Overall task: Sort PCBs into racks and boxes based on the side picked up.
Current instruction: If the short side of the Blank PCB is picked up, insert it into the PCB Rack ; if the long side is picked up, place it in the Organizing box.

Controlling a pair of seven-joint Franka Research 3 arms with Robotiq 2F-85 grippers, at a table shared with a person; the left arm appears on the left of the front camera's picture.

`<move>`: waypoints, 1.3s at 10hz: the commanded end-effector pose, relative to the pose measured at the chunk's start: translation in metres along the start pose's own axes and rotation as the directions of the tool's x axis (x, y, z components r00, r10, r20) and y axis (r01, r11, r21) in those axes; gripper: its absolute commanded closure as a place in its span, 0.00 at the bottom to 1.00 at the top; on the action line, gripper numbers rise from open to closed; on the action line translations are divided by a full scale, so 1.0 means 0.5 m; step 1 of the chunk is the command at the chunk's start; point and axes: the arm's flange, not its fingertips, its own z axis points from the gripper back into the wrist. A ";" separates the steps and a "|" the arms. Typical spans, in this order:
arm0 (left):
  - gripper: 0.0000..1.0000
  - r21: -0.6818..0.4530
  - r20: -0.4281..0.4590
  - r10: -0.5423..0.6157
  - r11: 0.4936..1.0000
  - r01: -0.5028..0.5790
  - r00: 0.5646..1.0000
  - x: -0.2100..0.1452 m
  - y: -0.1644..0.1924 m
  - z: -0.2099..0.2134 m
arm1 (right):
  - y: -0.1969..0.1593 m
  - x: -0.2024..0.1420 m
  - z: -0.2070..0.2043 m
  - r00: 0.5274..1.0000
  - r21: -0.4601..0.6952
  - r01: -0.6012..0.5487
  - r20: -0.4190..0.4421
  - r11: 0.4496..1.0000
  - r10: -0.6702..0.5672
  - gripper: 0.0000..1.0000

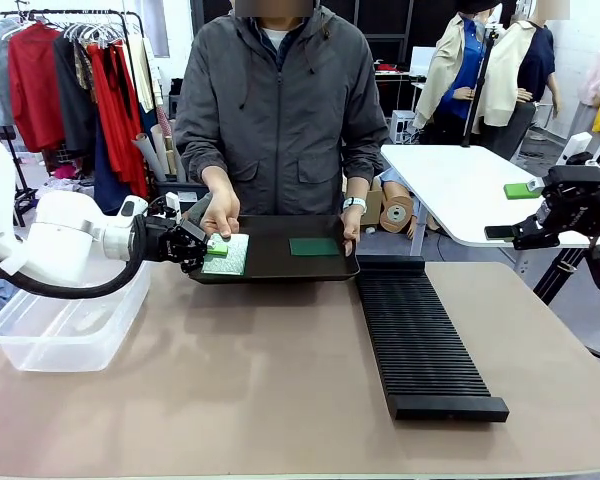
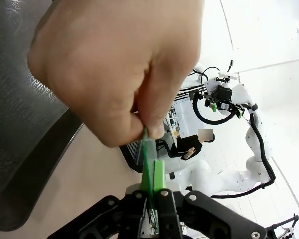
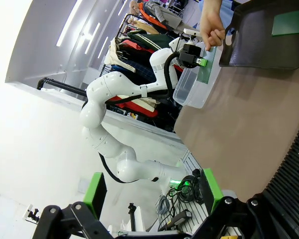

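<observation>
One PCB (image 1: 232, 262) is pale patterned green, the other PCB (image 1: 313, 246) plain dark green, the ribbed rack (image 1: 420, 340) black.

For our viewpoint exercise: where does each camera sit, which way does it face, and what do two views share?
Front: fixed between the arms, facing the person across the table; left pincer shown.
Left wrist: along the left pincer, shut on a PCB the person's hand pinches.
Right wrist: behind the open right pincer, facing the left arm.
Shared: that PCB.

Hand (image 2: 114, 74) covers top of circuit board (image 2: 148, 164), seen edge-on, face can't be told. Left arm (image 1: 70, 235) hides part of clear tub (image 1: 50, 355). Rack (image 3: 294, 159) cut off at picture's right edge.
</observation>
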 end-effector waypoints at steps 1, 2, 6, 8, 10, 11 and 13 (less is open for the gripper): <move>1.00 -0.001 -0.001 -0.008 1.000 0.008 1.000 -0.002 -0.001 -0.001 | 0.002 0.002 -0.001 1.000 0.005 -0.008 0.005 1.000 0.008 0.00; 1.00 -0.001 -0.001 -0.008 1.000 0.008 1.000 -0.002 -0.001 -0.001 | 0.002 0.002 -0.001 1.000 0.005 -0.008 0.005 1.000 0.008 0.00; 1.00 -0.001 -0.001 -0.008 1.000 0.008 1.000 -0.002 -0.001 -0.001 | 0.002 0.002 -0.001 1.000 0.005 -0.008 0.005 1.000 0.008 0.00; 1.00 -0.001 -0.001 -0.008 1.000 0.008 1.000 -0.002 -0.001 -0.001 | 0.002 0.002 -0.001 1.000 0.005 -0.008 0.005 1.000 0.008 0.00; 1.00 -0.001 -0.001 -0.008 1.000 0.008 1.000 -0.002 -0.001 -0.001 | 0.002 0.002 -0.001 1.000 0.005 -0.008 0.005 1.000 0.008 0.00; 1.00 -0.001 -0.001 -0.008 1.000 0.008 1.000 -0.002 -0.001 -0.001 | 0.002 0.002 -0.001 1.000 0.005 -0.008 0.005 1.000 0.008 0.00; 1.00 -0.001 -0.001 -0.008 1.000 0.008 1.000 -0.002 -0.001 -0.001 | 0.002 0.002 -0.001 1.000 0.005 -0.008 0.005 1.000 0.008 0.00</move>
